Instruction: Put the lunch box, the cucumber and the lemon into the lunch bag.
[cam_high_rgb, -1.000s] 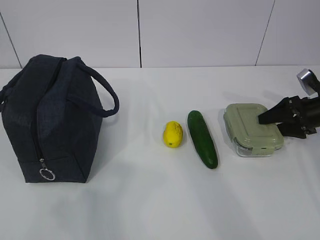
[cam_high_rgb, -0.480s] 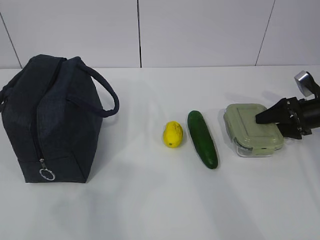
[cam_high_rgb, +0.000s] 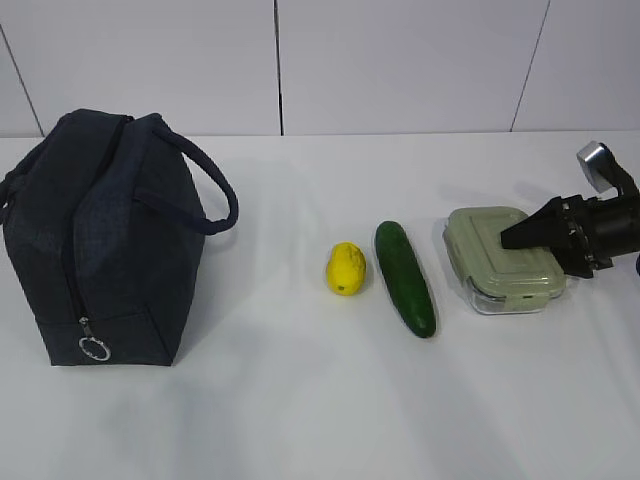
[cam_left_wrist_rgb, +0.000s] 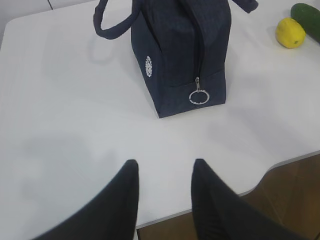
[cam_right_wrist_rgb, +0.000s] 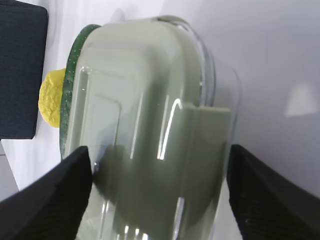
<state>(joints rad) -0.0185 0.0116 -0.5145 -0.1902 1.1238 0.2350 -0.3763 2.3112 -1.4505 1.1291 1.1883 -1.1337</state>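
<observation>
I see the lunch box (cam_high_rgb: 506, 259) near the table's (cam_high_rgb: 320, 400) right edge, my right gripper (cam_right_wrist_rgb: 160, 192) with jaws wide astride it, not closed. Cucumber (cam_high_rgb: 404, 277), lemon (cam_high_rgb: 345, 268), then lunch bag (cam_high_rgb: 95, 235) leftward; left gripper (cam_left_wrist_rgb: 162, 172) jaws narrow, empty.

White table (cam_high_rgb: 300, 400), pale panelled wall (cam_high_rgb: 400, 60) behind, brown floor (cam_left_wrist_rgb: 295, 190) past the table's edge.

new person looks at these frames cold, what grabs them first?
Probably the dark lunch bag standing zipped at the table's left end, silver ring pull low on its front. Next, the row to its right: yellow lemon, green cucumber, then the sage-lidded lunch box. The right gripper reaches in from the right edge, its fingers spread wide either side of the lunch box.
</observation>
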